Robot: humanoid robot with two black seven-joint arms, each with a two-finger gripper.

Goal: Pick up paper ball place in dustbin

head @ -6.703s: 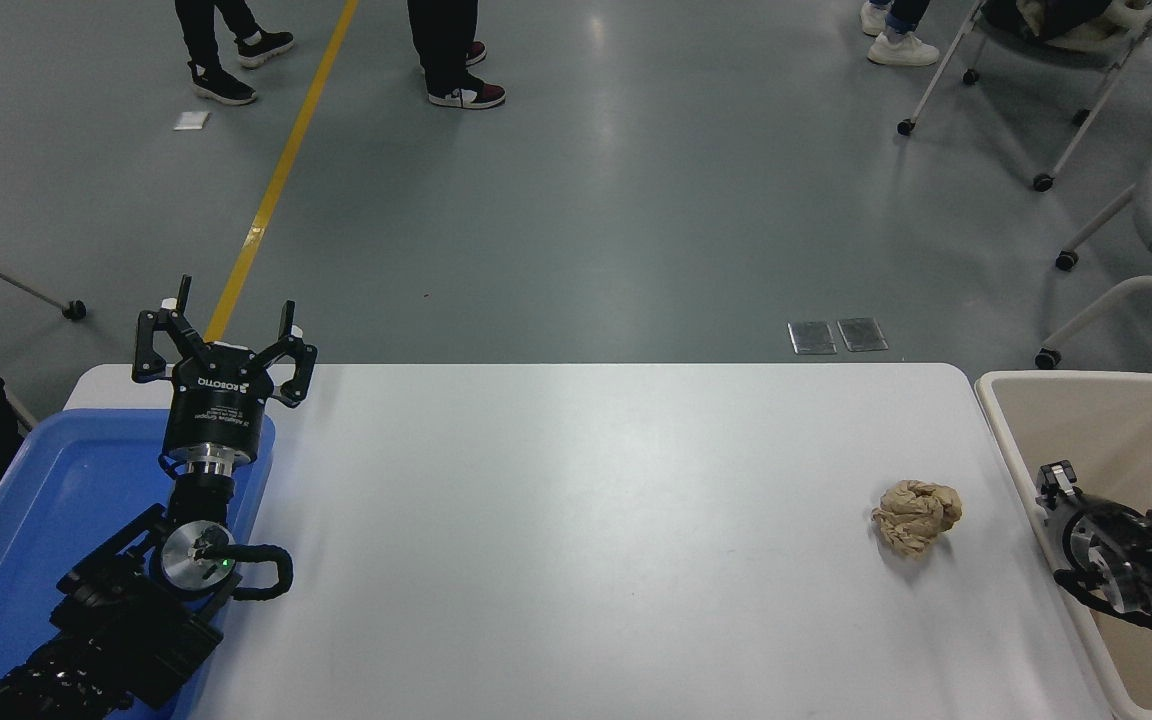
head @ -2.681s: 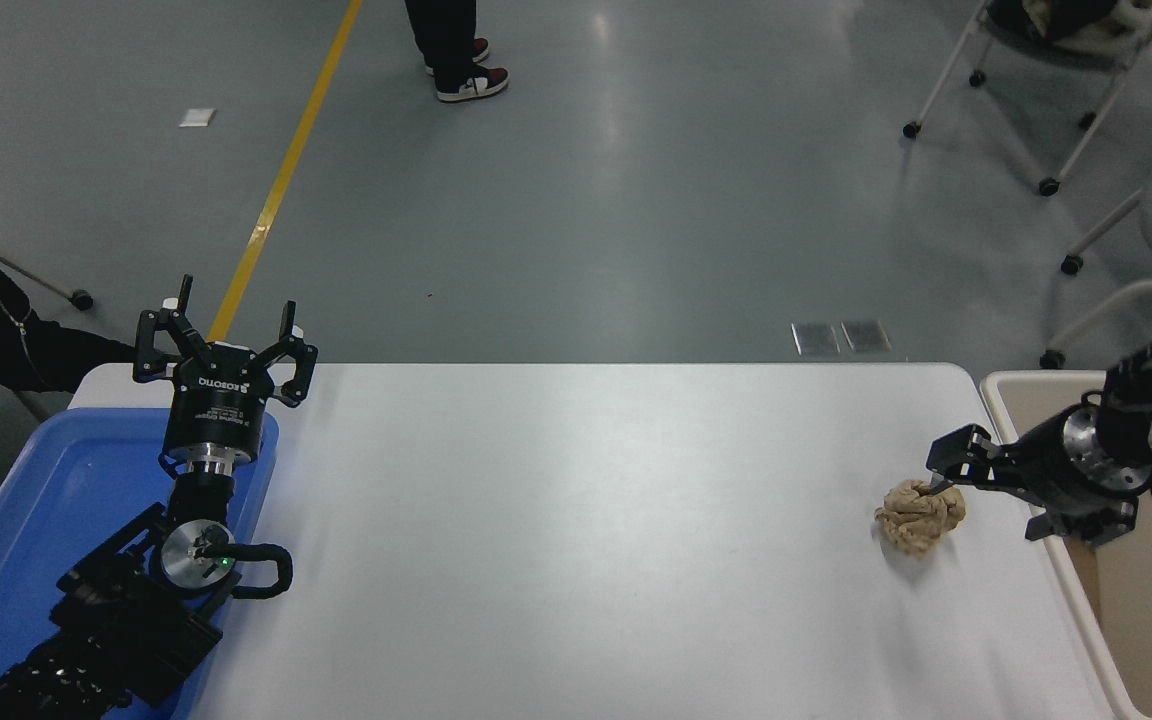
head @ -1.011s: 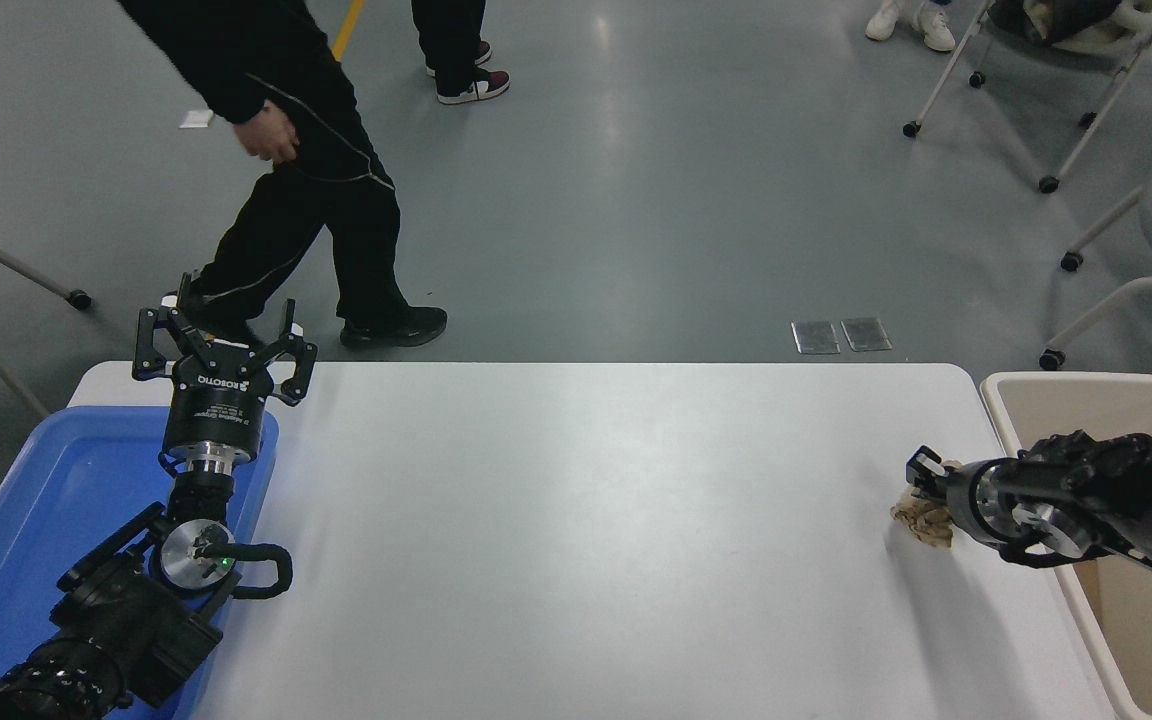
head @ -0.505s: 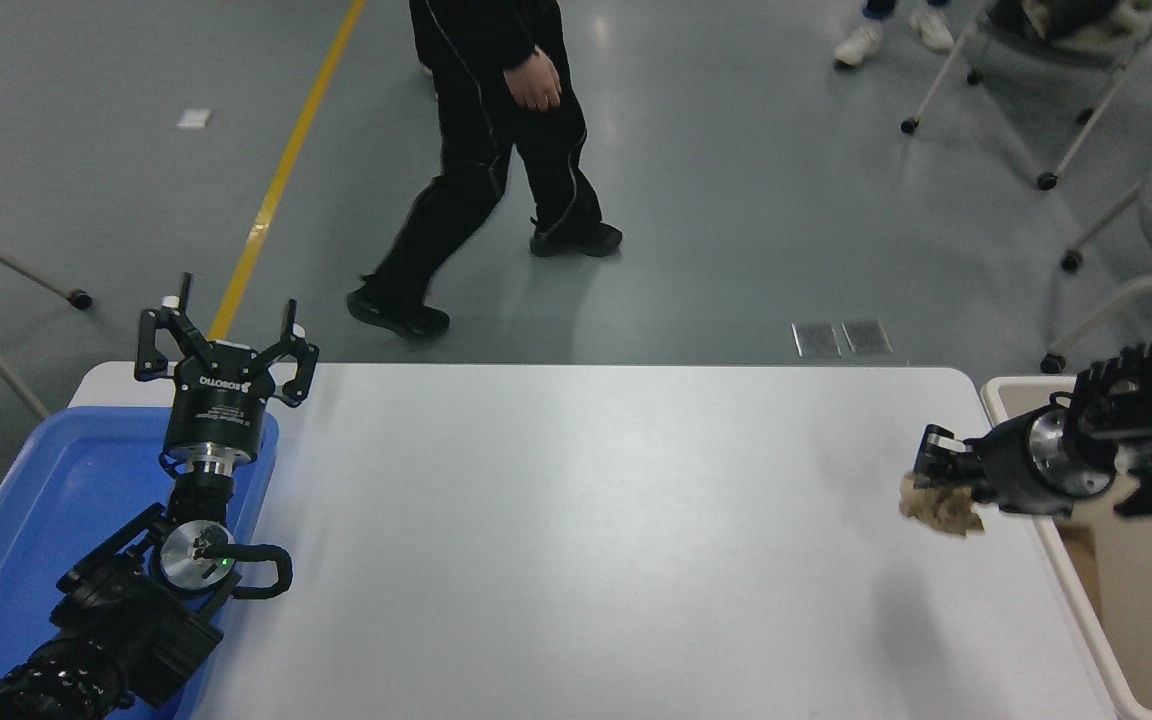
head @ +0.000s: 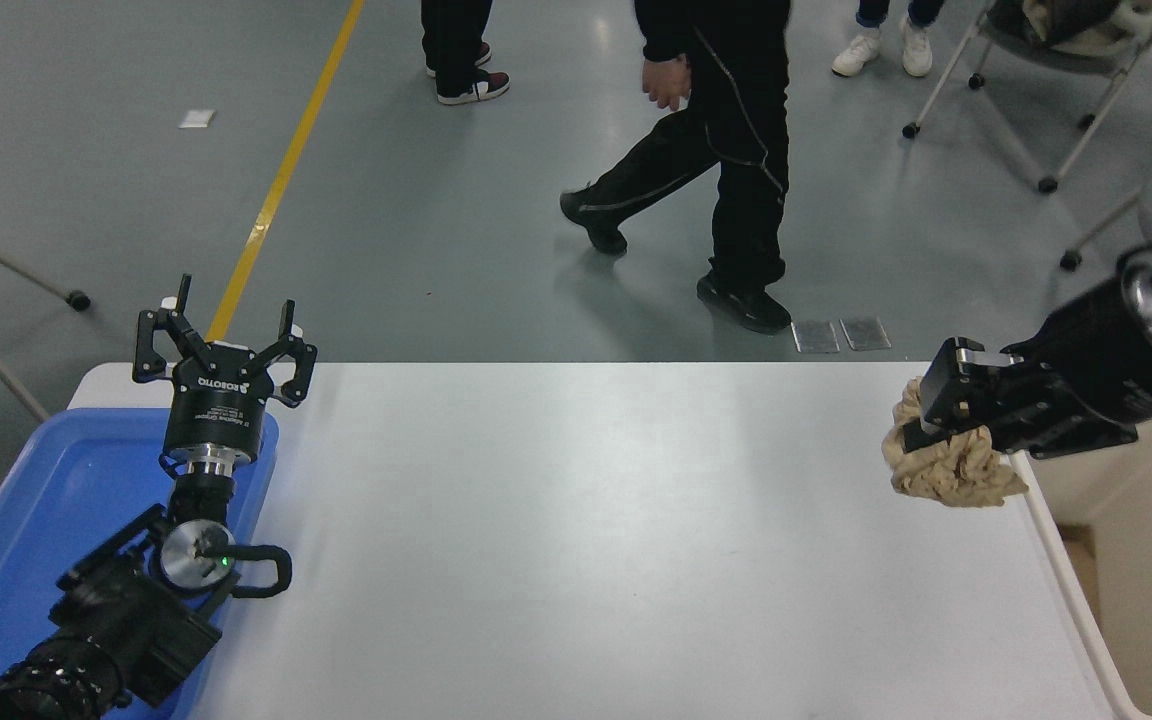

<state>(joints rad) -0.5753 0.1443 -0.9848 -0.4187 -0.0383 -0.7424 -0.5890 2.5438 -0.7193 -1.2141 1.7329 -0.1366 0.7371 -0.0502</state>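
The tan-brown paper ball (head: 948, 467) hangs in the air above the table's right end, pinched by my right gripper (head: 941, 425), which is shut on its top. The right arm comes in high from the right edge and covers much of the beige dustbin (head: 1151, 560), which stands beside the table's right edge; only part of its rim and inner wall shows. My left gripper (head: 226, 325) is parked at the far left over the blue tray, fingers spread open and holding nothing.
A shallow blue tray (head: 26, 520) lies on the white table (head: 586, 560) at its left end, under the left arm. A person in black (head: 726, 140) walks across the floor beyond the table. Wheeled chairs (head: 1046, 90) stand at the far right.
My right gripper closed on the paper ball and has lifted it well off the table, up and slightly right. The person has walked from left to right. The left arm stays still.
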